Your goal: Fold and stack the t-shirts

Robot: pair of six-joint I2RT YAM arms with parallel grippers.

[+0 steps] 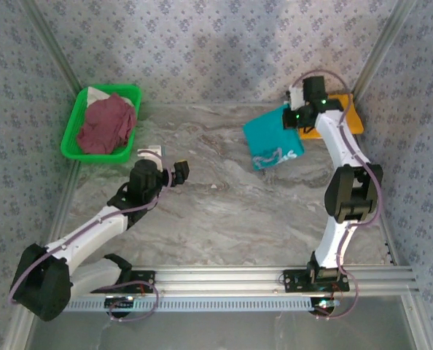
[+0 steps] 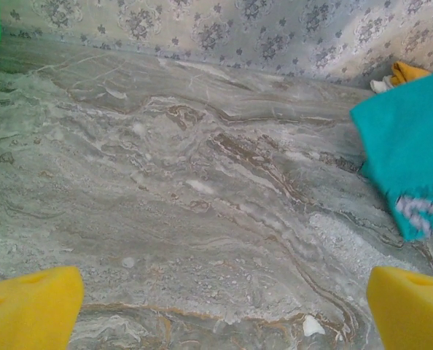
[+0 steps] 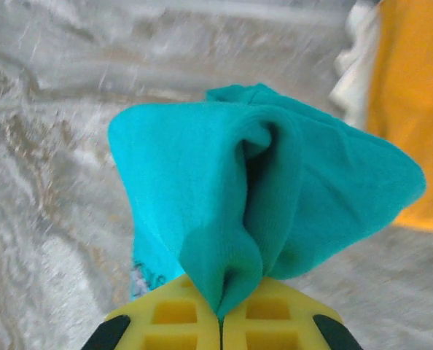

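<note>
- Cloth of the teal t-shirt (image 3: 260, 197) rises at twelve o'clock from the right gripper (image 3: 220, 324), pinched in its jaws.
- Empty, the left gripper (image 2: 220, 306) gapes wide.

Your widest free room is the middle of the marble table (image 1: 224, 211): bare surface runs from the arms' bases to the back wall, and the left gripper (image 1: 165, 162), jaws spread wide, looks out over it. At the far left, the green basket (image 1: 71, 138), heaped with the maroon t-shirt (image 1: 107, 124), fills the corner against the wall. At the far right, your way is blocked by the teal t-shirt (image 1: 271, 138), pinched in the closed right gripper (image 1: 298, 111), with the orange-yellow t-shirt (image 1: 351, 113) flat just behind it. The right arm stands along that side.
</note>
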